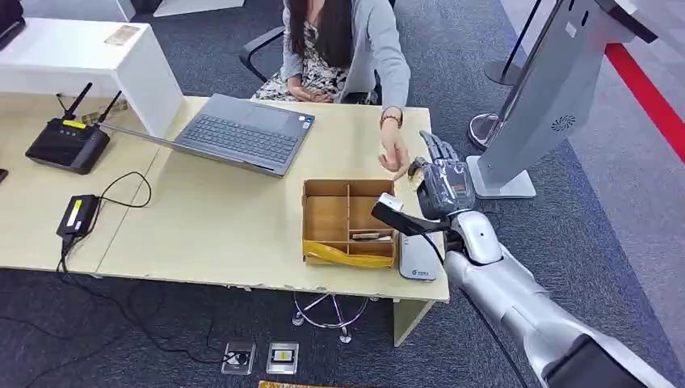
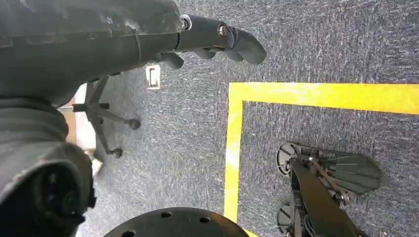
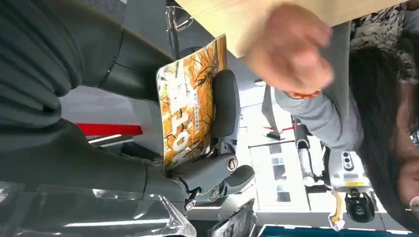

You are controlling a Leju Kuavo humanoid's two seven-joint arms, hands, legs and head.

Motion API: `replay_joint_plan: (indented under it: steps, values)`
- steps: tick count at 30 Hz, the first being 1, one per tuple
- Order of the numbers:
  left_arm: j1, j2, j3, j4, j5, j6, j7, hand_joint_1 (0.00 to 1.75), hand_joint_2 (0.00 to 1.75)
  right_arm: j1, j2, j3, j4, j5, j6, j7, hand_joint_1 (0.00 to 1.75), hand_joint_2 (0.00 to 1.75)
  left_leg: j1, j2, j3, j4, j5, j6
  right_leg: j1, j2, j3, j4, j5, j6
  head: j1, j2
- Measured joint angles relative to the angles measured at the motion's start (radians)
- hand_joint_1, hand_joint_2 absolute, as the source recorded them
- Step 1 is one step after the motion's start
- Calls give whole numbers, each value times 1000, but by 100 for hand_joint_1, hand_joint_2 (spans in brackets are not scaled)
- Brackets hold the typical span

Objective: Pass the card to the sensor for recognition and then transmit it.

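My right hand [image 1: 443, 182] is raised over the table's right end, beside a person's hand [image 1: 394, 158]. In the right wrist view it pinches an orange and yellow printed card [image 3: 190, 103] between the thumb and the fingers. The person's hand [image 3: 291, 47] hovers blurred just beyond the card's far end; I cannot tell whether it touches. A flat white sensor pad [image 1: 418, 260] lies on the table under my right forearm, right of a cardboard box. My left hand [image 2: 217, 39] hangs over the carpet, fingers apart and holding nothing.
The divided cardboard box [image 1: 327, 187] holds a yellow strip along its front. An open laptop [image 1: 242, 133] faces the seated person. A router [image 1: 66, 144] and a power adapter [image 1: 77, 214] lie at the left. A grey kiosk stand [image 1: 549, 89] rises beyond the table's right end.
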Motion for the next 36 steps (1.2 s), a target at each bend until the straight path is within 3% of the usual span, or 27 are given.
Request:
replay_joint_plan:
  steps: [6, 13, 20, 29, 36]
  values:
    - [0, 0, 0, 0, -2, -2, -2, 0, 0, 10, -3, -1, 0, -13, -5, 13, 175, 175, 0, 0, 1, 0, 0, 0, 0, 0, 0, 0, 0, 0, 0, 0]
    - [1, 0, 0, 0, 15, 1, -6, 0, 0, 53, -56, -21, -24, -64, -9, 34, 175, 175, 0, 0, 0, 0, 0, 0, 0, 0, 0, 0, 0, 0, 0, 0]
    - [2, 0, 0, 0, 17, 2, 14, 0, 0, 96, -100, -46, -44, -118, -9, 13, 175, 175, 0, 1, 0, 0, 0, 0, 0, 0, 0, 0, 0, 0, 0, 0]
    - [2, 0, 0, 0, 29, 21, 1, 0, 0, 108, -104, -45, -63, -136, -13, -33, 175, 175, 1, 0, 0, 0, 0, 0, 1, 0, 0, 0, 0, 0, 0, 0]
    - [1, 0, 0, 0, 29, 28, -3, 0, 0, 117, -77, -32, -50, -174, -7, -87, 175, 175, 0, 1, 0, 0, 0, 0, 0, 0, 0, 0, 0, 0, 0, 0]
